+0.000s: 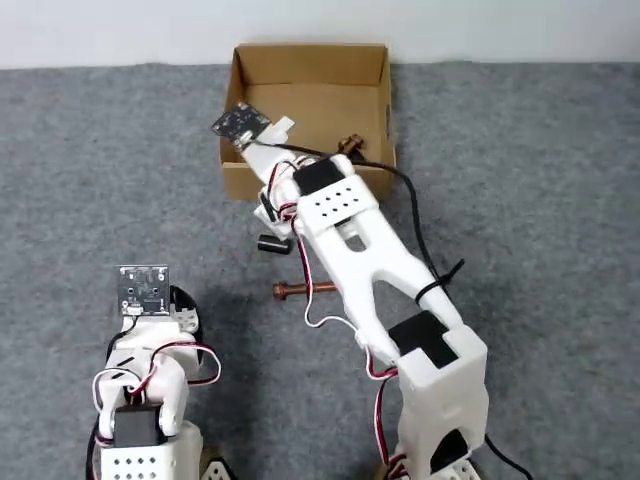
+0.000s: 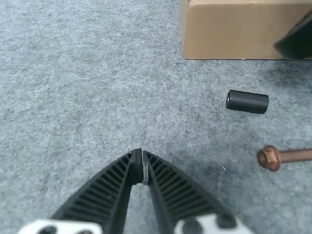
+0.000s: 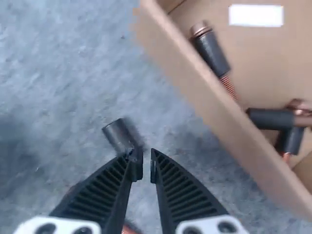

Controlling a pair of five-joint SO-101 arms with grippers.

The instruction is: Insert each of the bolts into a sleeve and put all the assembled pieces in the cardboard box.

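Three assembled pieces (image 3: pixel 213 50) lie in the cardboard box (image 3: pixel 209 107), one sleeve (image 2: pixel 247 101) and one bolt (image 2: pixel 285 157) wait apart on the carpet (image 1: pixel 520 200) before it — right gripper (image 3: pixel 146 163) slightly parted just beside the sleeve, left gripper (image 2: pixel 142 168) clenched, both empty.

Grey speckled carpet (image 1: pixel 540 200) covers the table. The cardboard box (image 2: pixel 229 34) is brown, the loose sleeve (image 2: pixel 247 101) black, the bolt (image 2: pixel 282 157) copper, and the arms (image 1: pixel 400 270) white.

Surface (image 2: pixel 73 73): grey cloth, rough, matt. Box (image 2: pixel 234 29): brown cardboard, matt. Sleeve (image 2: pixel 247 101): black, smooth, matt. Bolt (image 2: pixel 273 157): copper-tone metal, slight shine. Left claw (image 2: pixel 142 168) & right claw (image 3: pixel 146 163): black ribbed plastic.
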